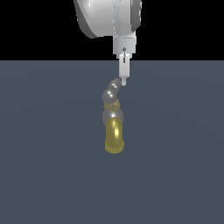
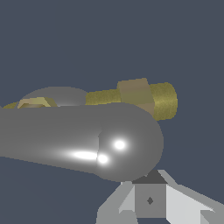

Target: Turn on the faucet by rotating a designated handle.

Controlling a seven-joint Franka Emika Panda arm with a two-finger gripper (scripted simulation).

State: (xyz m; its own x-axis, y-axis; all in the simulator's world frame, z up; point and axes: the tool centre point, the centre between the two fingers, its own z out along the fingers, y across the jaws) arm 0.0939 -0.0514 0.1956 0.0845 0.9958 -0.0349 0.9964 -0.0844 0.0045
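Note:
The faucet (image 1: 114, 133) stands on the dark floor, its shiny gold spout curving toward the camera below a grey collar (image 1: 113, 116). The handle (image 1: 111, 91), a glossy silver-grey bar with bulbous ends, crosses the gold stem above it. My gripper (image 1: 124, 81) hangs straight down with its tip at the bar's far end, on the exterior view's right. In the wrist view the handle (image 2: 87, 140) fills the middle, its rounded end right against the gripper (image 2: 150, 192). The fingers sit together, holding nothing. The gold stem (image 2: 148, 99) shows behind the bar.
The flat blue-grey floor (image 1: 43, 175) runs around the faucet on all sides. The white arm body (image 1: 109, 17) hangs above the scene at the top of the exterior view.

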